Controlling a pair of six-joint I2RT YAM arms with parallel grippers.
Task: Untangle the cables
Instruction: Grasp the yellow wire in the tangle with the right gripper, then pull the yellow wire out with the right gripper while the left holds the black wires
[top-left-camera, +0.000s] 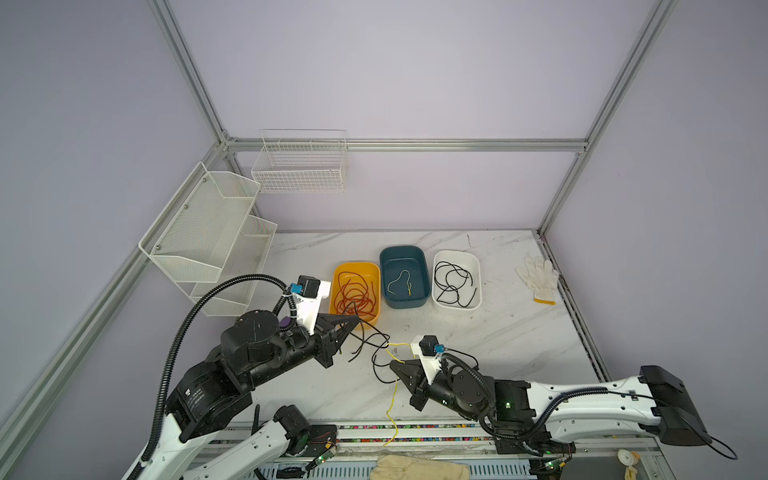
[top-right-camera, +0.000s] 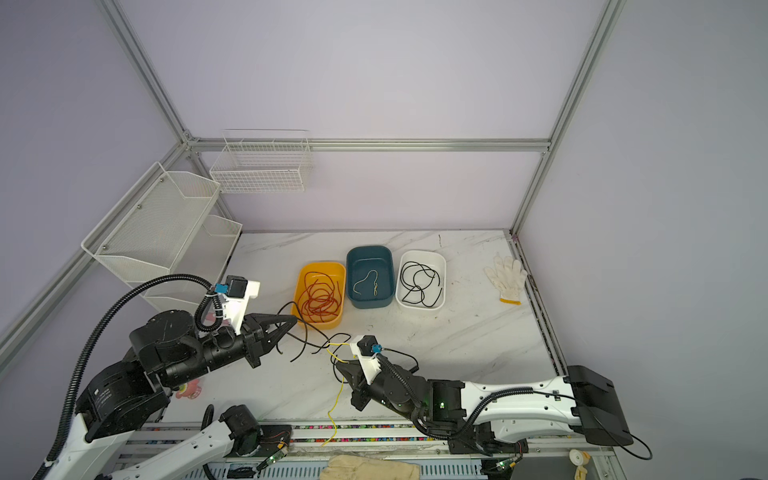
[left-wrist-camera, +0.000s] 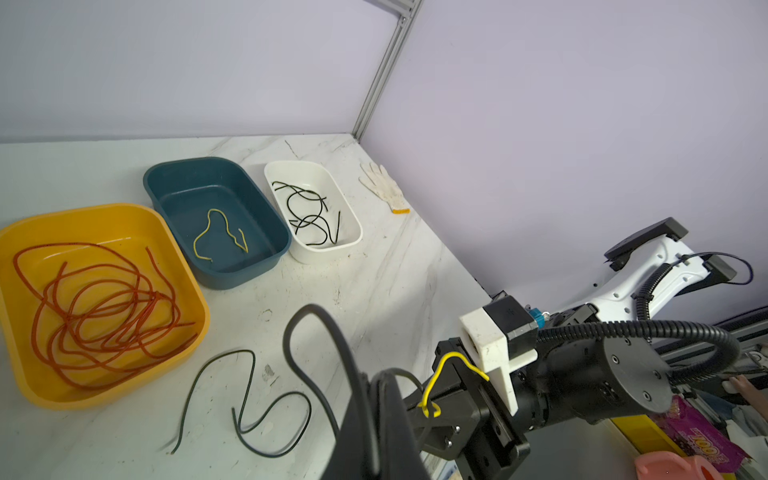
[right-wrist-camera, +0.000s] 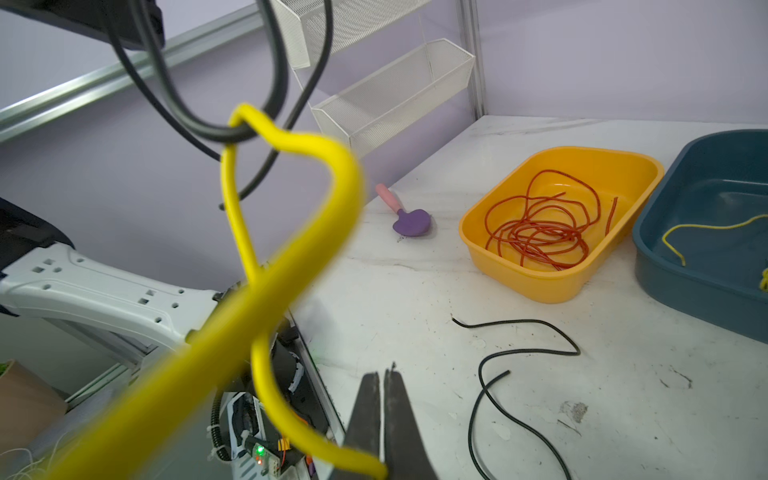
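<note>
Bright even light, soft shadows, wide-angle edge curvature, yellow cable (right-wrist-camera: 299, 253) out of focus

on the marble table (top-left-camera: 519, 332), three tubs stand side by side at the far middle: yellow tub (top-left-camera: 353, 266) left, teal tub (top-left-camera: 409, 301) between, white tub (top-left-camera: 457, 254) right. a white glove (top-left-camera: 538, 276) lies far right. a mesh shelf (top-left-camera: 203, 241) and a wire basket (top-left-camera: 299, 168) hang far left. a purple heart-shaped toy (right-wrist-camera: 411, 222) lies left of the yellow tub.

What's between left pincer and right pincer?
Black cables hooked through a yellow cable loop, between left pincer and right pincer; shows in both top views, hook clearest in right wrist view.
</note>
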